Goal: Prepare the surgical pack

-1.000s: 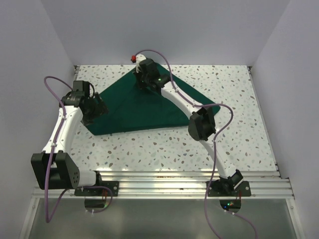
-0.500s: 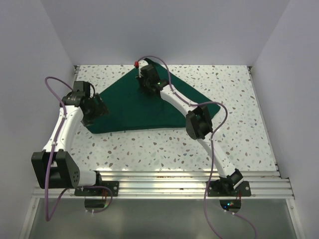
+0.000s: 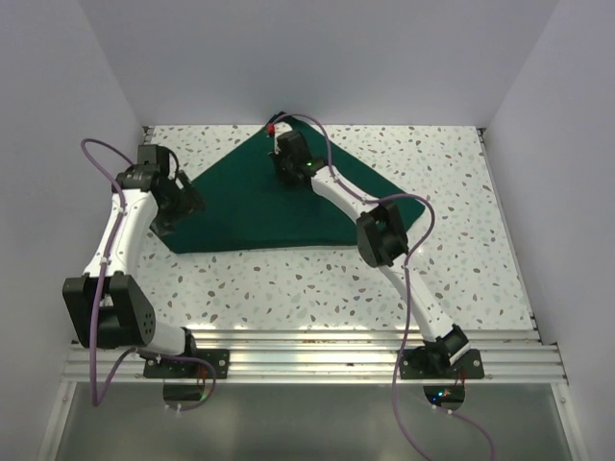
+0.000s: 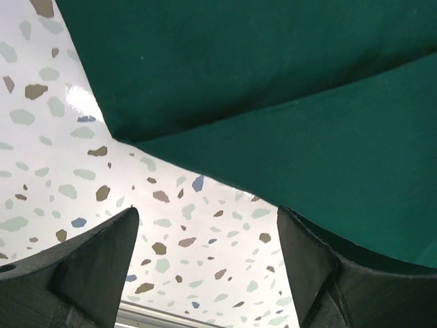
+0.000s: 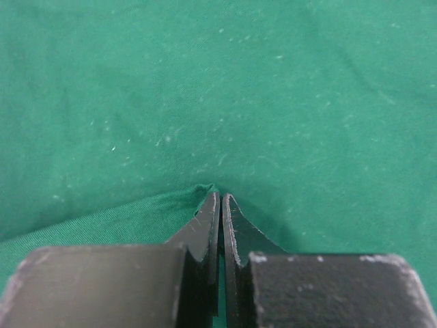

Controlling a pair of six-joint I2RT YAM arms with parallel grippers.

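Observation:
The surgical pack shows as a dark green drape (image 3: 255, 206) lying flat on the table, folded into a rough triangle. No tray, instruments or gauze show. My right gripper (image 3: 286, 165) is over the drape's back half, shut on a pinch of green cloth (image 5: 171, 219), its fingertips (image 5: 220, 198) pressed together over the drape (image 5: 205, 82). My left gripper (image 3: 181, 202) is open and empty at the drape's left corner. In the left wrist view its fingers (image 4: 102, 260) straddle bare table (image 4: 198, 260), and the drape's edge (image 4: 307, 102) lies just ahead and over the right finger.
The speckled terrazzo table (image 3: 317, 279) is walled on the left, back and right. A metal rail (image 3: 317, 346) runs along the near edge by the arm bases. A red-tipped cable end (image 3: 272, 126) sits above the right wrist.
The right gripper has shifted slightly right along the back with the cloth held. The left gripper has barely moved from the drape's left corner.

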